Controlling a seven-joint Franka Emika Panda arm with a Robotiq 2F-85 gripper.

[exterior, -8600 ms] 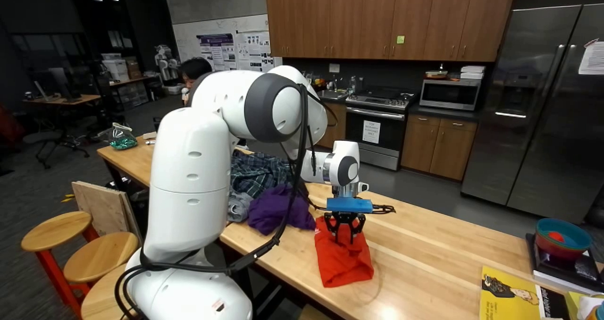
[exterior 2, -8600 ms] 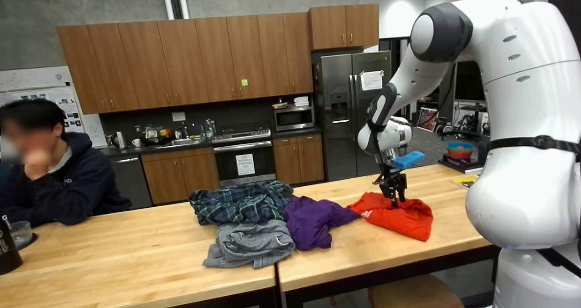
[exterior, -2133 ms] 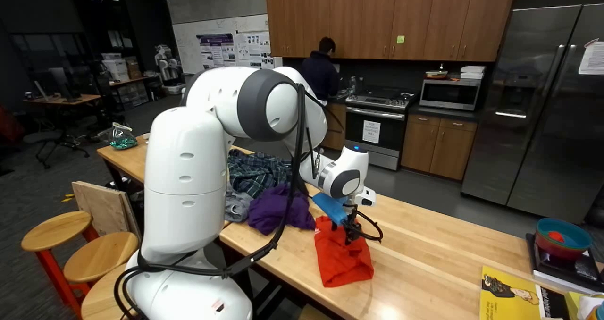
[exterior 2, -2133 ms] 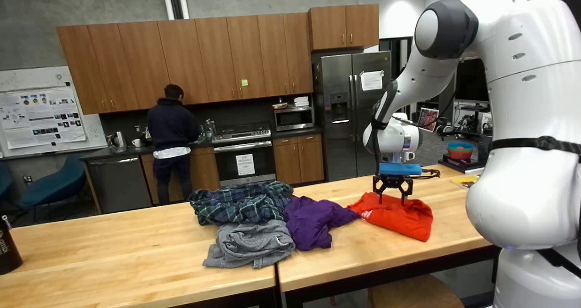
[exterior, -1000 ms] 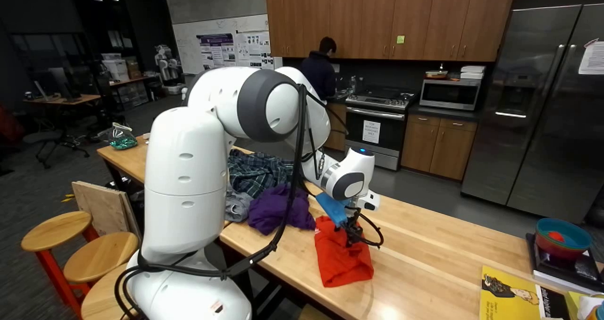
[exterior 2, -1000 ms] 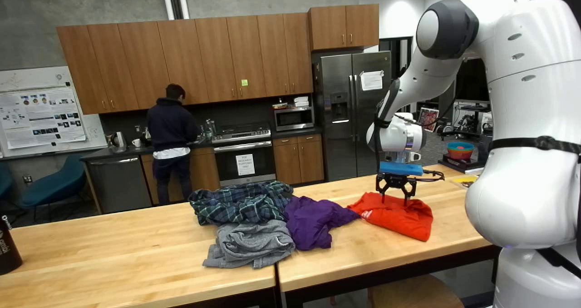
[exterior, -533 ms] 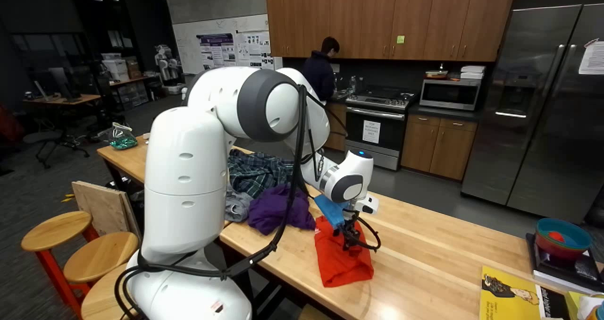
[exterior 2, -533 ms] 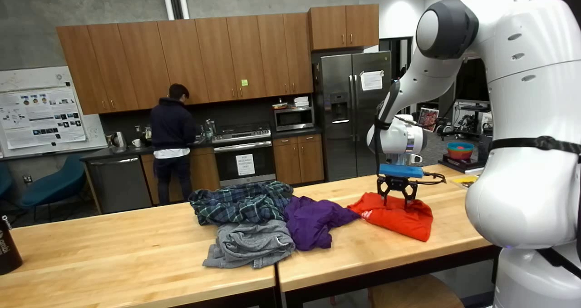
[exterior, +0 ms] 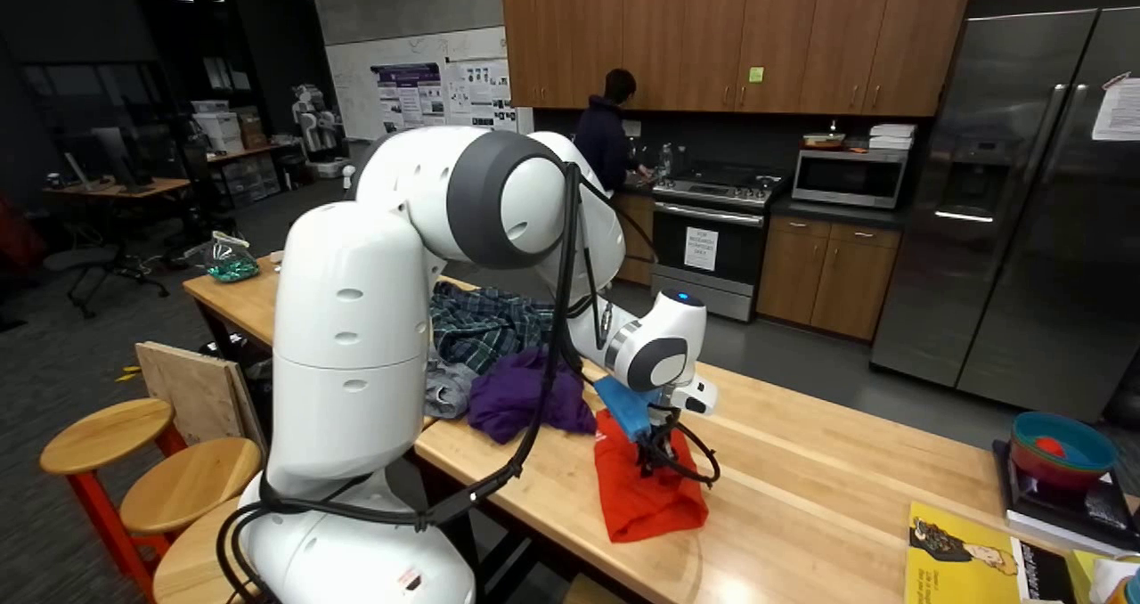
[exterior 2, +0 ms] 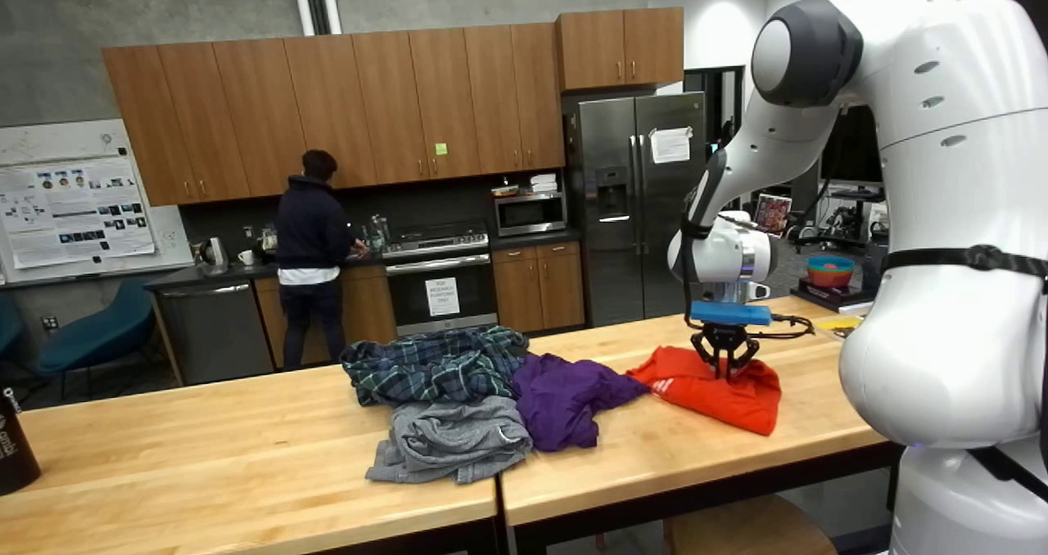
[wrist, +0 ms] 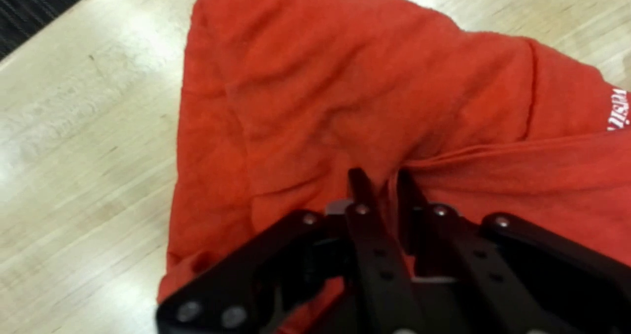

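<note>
A crumpled red garment (exterior 2: 737,408) with white lettering lies on the wooden table; it also shows in an exterior view (exterior: 655,510) and fills much of the wrist view (wrist: 305,87). My gripper (exterior 2: 723,373) points down into the top of it. In the wrist view the gripper (wrist: 379,176) has its fingers close together, with a thin fold of red cloth between them, lying against one finger. The cloth is still on the table. A purple garment (exterior 2: 565,399) lies beside the red one. A grey garment (exterior 2: 458,440) and a green-blue plaid garment (exterior 2: 434,367) adjoin the purple one.
Stacked colored bowls (exterior: 1060,453) stand on a dark box at the table's far end, near a yellow book (exterior: 962,555). A dark bottle (exterior 2: 12,448) stands at the opposite end. Stools (exterior: 107,426) stand below the table. A person (exterior 2: 311,219) stands at the kitchen counter.
The fingers have come together on the red cloth, and the gripper sits slightly lower. Since the oldest frames the gripper has turned, and the seated person has moved to the counter.
</note>
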